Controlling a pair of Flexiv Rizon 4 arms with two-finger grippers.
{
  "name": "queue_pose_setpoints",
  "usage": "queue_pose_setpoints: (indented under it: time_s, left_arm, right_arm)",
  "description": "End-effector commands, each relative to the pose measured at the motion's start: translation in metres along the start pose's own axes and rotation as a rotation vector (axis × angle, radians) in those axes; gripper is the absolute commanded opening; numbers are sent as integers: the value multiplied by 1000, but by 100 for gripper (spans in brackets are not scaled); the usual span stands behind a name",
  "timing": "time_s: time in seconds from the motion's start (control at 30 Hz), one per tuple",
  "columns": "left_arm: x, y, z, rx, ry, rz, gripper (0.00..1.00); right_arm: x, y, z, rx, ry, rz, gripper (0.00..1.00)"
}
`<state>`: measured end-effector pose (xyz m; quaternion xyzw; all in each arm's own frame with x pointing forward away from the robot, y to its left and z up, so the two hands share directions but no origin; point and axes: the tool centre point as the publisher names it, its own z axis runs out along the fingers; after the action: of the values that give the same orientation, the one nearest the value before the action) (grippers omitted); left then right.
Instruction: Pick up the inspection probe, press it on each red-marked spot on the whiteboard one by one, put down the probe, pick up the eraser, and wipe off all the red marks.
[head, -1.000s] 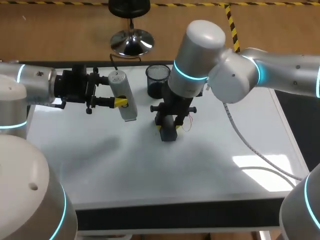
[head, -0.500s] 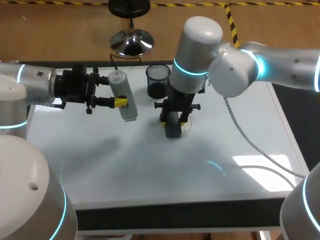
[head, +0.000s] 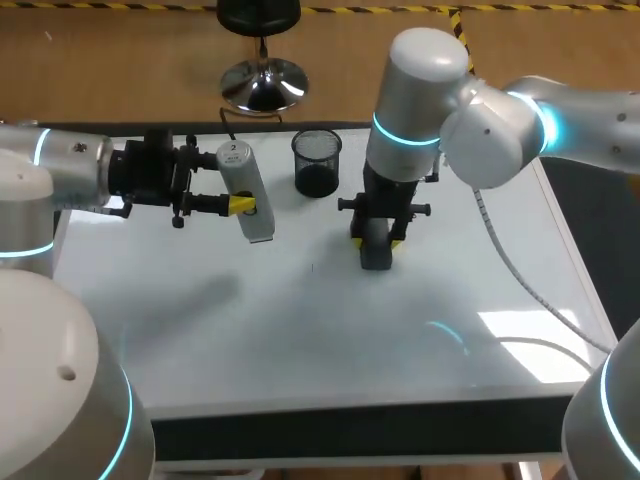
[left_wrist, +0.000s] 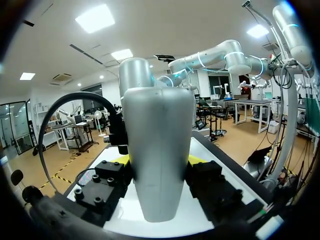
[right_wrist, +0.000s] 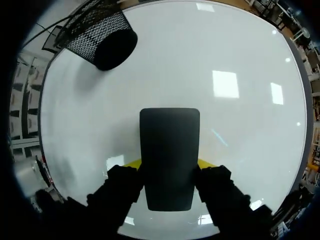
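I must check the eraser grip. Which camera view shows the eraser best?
The right wrist view: the eraser fills the middle, held between the right hand's yellow tips. The head view shows only its dark end under the arm. The left wrist view, filled by the probe, misses it.

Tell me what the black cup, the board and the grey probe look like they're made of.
The cup looks like black wire mesh, probably metal: its wall shows a fine open weave. The whiteboard has a glossy white coated surface that mirrors the ceiling lights. The probe seems to be smooth matte grey plastic, though painted metal is possible.
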<state>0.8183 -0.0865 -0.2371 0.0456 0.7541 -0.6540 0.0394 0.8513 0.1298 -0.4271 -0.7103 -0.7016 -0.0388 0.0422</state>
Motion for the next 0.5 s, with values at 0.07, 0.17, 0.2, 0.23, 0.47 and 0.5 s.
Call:
queue_pose_setpoints:
  time_s: [0.07, 0.17, 0.2, 0.23, 0.47, 0.5]
  left_arm:
    - [1, -1, 0, 0, -2, 1, 0]
    - [1, -1, 0, 0, -2, 1, 0]
    - [1, -1, 0, 0, -2, 1, 0]
    - [1, -1, 0, 0, -2, 1, 0]
    - [1, -1, 0, 0, -2, 1, 0]
    - [1, -1, 0, 0, -2, 1, 0]
  right_arm:
    - [-16, -3, -8, -28, -3, 11, 0]
    - [-15, -6, -19, -45, -6, 16, 0]
    - [-13, -7, -23, -52, -3, 12, 0]
    - [-10, -10, -25, -56, -1, 7, 0]
    - [19, -22, -27, -63, 14, -51, 0]
    - [23, -24, -26, -61, 16, -61, 0]
